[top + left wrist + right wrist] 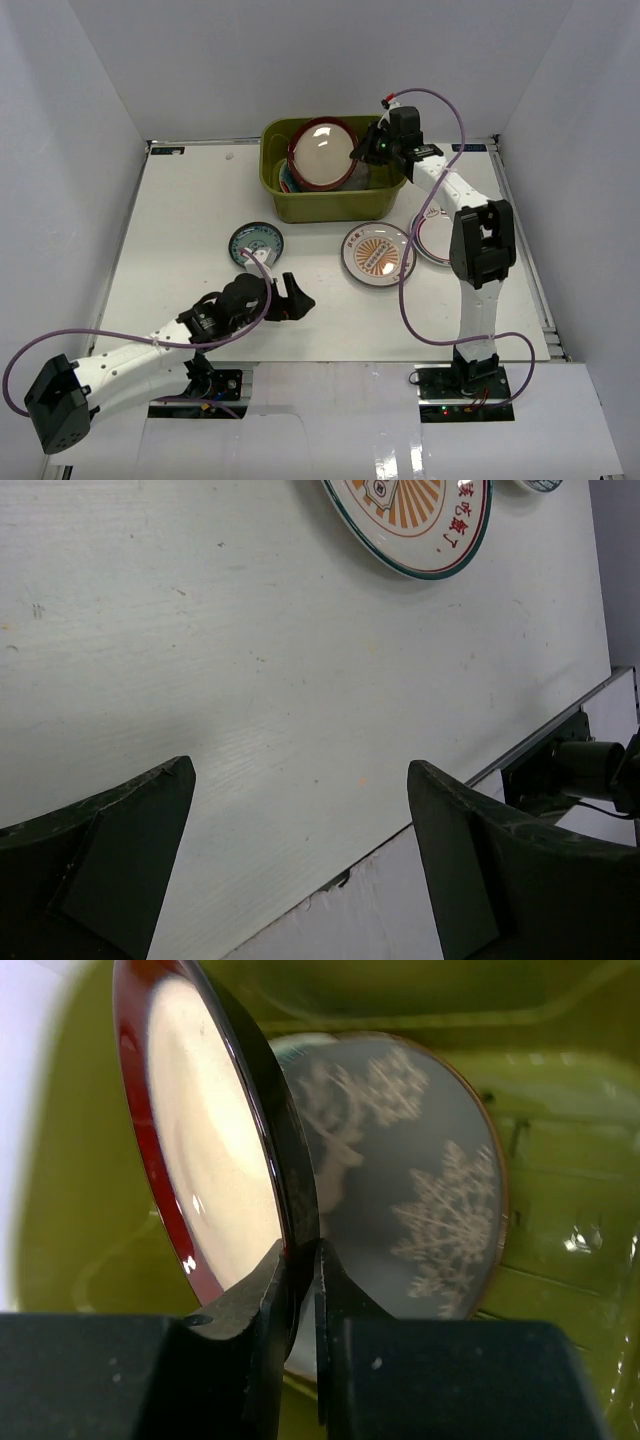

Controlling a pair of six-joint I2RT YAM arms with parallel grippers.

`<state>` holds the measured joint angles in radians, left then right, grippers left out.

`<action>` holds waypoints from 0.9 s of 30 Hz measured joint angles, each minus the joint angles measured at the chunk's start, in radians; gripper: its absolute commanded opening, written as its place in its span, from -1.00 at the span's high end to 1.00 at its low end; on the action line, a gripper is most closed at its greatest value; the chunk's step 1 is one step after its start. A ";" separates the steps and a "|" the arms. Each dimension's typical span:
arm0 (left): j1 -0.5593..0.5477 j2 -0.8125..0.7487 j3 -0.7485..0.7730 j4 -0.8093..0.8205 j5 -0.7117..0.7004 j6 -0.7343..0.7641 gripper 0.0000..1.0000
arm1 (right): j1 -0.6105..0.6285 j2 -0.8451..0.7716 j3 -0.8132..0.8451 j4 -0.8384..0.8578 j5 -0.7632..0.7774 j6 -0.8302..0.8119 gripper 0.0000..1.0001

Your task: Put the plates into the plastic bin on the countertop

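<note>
The olive-green plastic bin (335,208) stands at the back of the white countertop (180,220). My right gripper (363,151) (299,1253) is shut on the rim of the dark red-rimmed plate (322,155) (205,1150), holding it nearly on edge over the bin. Behind it in the bin (575,1210) lies the grey deer plate (420,1180). On the countertop lie a small teal-patterned plate (255,242), an orange sunburst plate (377,252) (425,525) and a white red-rimmed plate (428,243), partly behind the right arm. My left gripper (297,300) (300,770) is open above bare countertop near the front edge.
Grey-white walls close in the countertop on the left, back and right. The right arm's upright link (483,250) stands just right of the white red-rimmed plate. A metal strip and black hardware (575,765) run along the front edge.
</note>
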<state>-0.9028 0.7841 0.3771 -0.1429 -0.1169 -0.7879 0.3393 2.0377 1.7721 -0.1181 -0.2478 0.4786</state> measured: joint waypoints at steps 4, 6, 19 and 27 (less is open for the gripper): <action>-0.004 0.077 -0.009 0.067 0.029 -0.010 -0.95 | 0.000 0.071 0.018 -0.060 0.024 -0.006 0.84; -0.004 0.109 -0.009 0.085 0.024 -0.010 -0.94 | -0.002 0.082 0.018 -0.067 0.022 0.000 0.82; 0.000 0.106 0.039 -0.001 -0.397 -0.040 -0.86 | 0.006 0.071 0.019 -0.038 0.050 -0.027 -0.84; 0.180 0.154 0.051 0.011 -0.459 -0.085 -0.79 | 0.015 -0.179 -0.098 -0.004 0.068 -0.072 -0.95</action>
<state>-0.7227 0.9379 0.4282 -0.1314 -0.5762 -0.8734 0.3546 1.8591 1.6741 -0.1219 -0.1795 0.4068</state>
